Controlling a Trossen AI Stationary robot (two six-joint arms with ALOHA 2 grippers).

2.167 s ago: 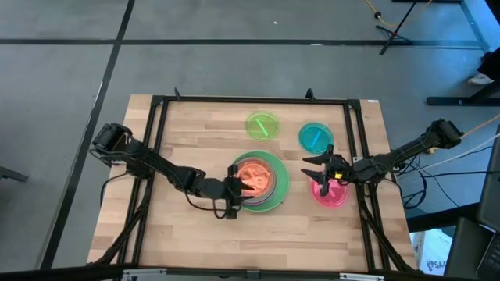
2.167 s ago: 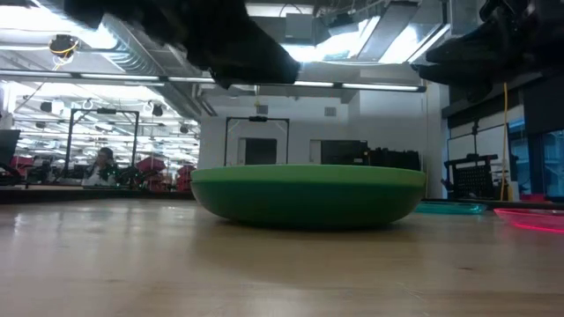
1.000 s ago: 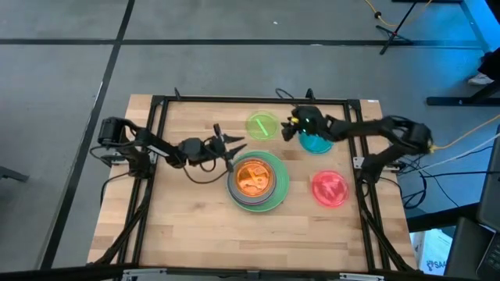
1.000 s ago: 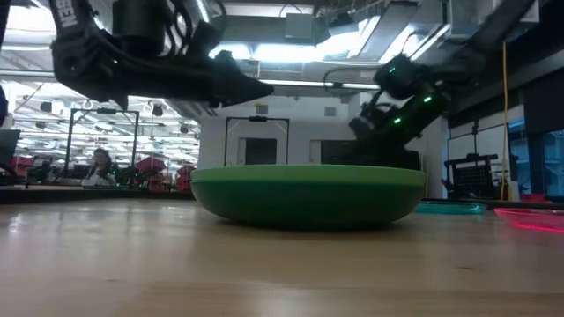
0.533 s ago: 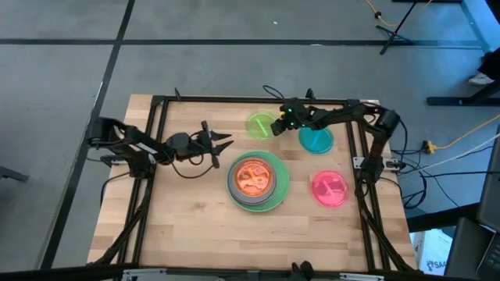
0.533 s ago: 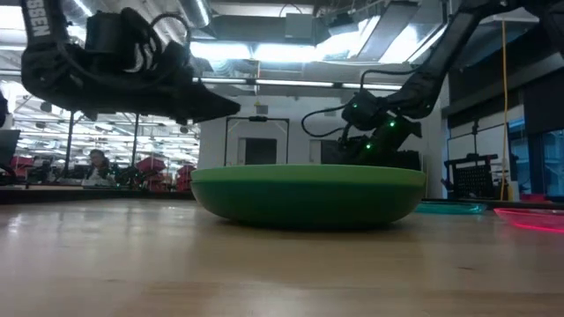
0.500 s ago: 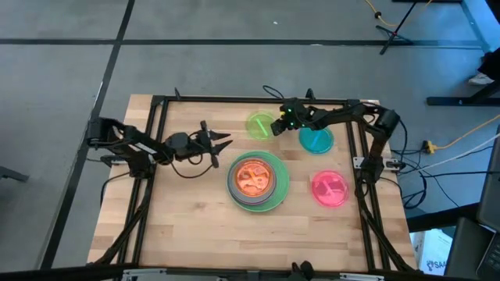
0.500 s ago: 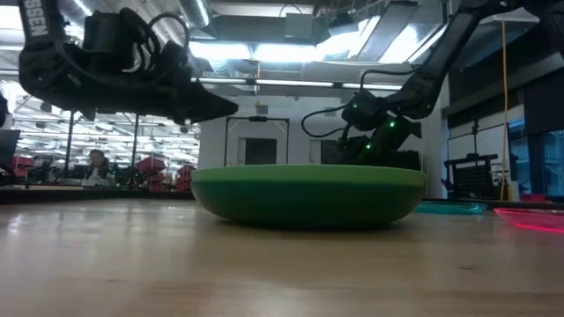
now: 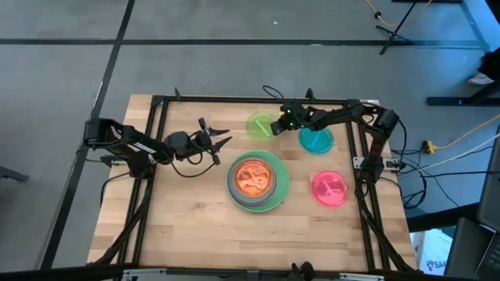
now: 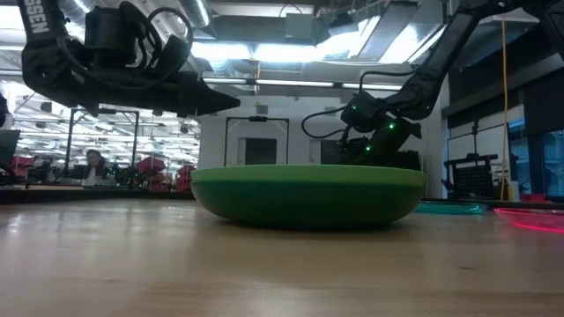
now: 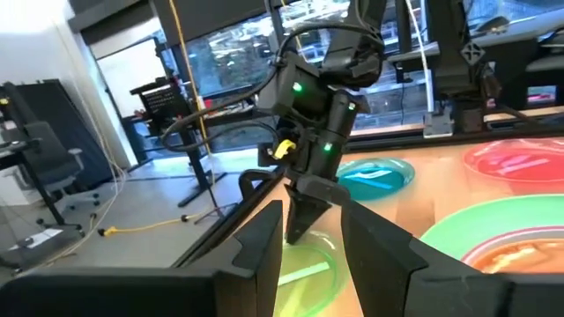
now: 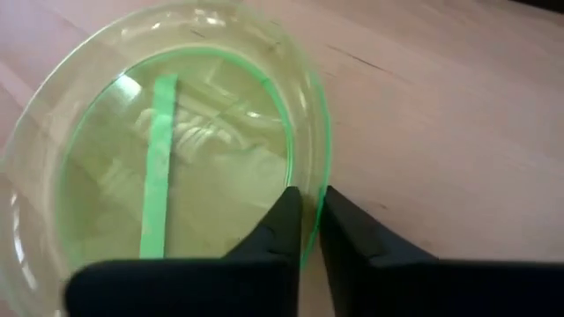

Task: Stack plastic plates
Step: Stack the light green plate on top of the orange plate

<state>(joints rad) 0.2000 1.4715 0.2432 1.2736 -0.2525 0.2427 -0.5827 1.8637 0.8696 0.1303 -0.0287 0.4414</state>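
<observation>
The plastic plates are mostly gathered already: the stack (image 9: 258, 181) sits mid-table, a large green plate at the bottom, a pale rim showing above it and a translucent orange plate (image 9: 252, 176) on top, while three small ones lie loose on the wood. Of these the red-pink plate (image 9: 330, 189) is just right of the stack, the teal plate (image 9: 316, 139) lies toward the far right, and the lime plate (image 9: 262, 126) lies beyond the stack, near the far edge. The left gripper (image 9: 221, 140) hangs above bare table left of the stack, its fingers parted and holding nothing. The right gripper (image 9: 279, 125) is down at the lime plate's rim on the teal plate's side, and in its own wrist view the two fingers (image 12: 284, 231) stand either side of the thin rim (image 12: 310, 220), drawn nearly together in a pinch on it. My judgement is that the hold is the weak point. The bite takes only the lip of a light, slick, translucent plate, so on lifting it could pivot, droop, or slide out between the pads. If it tilts on the way over, its low edge could catch the orange plate and nudge the stack, or land crooked rather than nested. The left arm waiting close to the stack could also crowd the approach.
</observation>
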